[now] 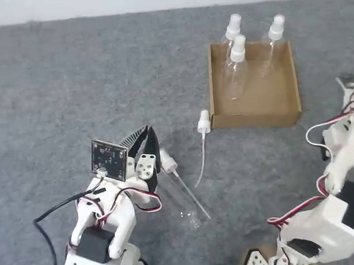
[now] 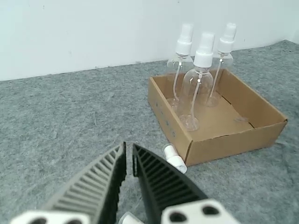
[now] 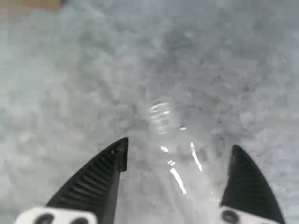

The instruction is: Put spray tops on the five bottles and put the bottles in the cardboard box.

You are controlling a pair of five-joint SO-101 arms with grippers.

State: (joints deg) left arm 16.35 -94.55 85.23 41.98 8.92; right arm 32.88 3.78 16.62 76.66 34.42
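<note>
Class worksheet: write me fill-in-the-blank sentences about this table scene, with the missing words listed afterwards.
The cardboard box holds ___ bottles. Those bottles all stand ___. The right gripper, above a clear bottle, has its jaws ___.
Missing words: three; upright; open.

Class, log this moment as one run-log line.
three topped bottles: standing in cardboard box | loose spray top: beside box | left gripper: shut near fourth bottle | right gripper: open over fifth bottle
</note>
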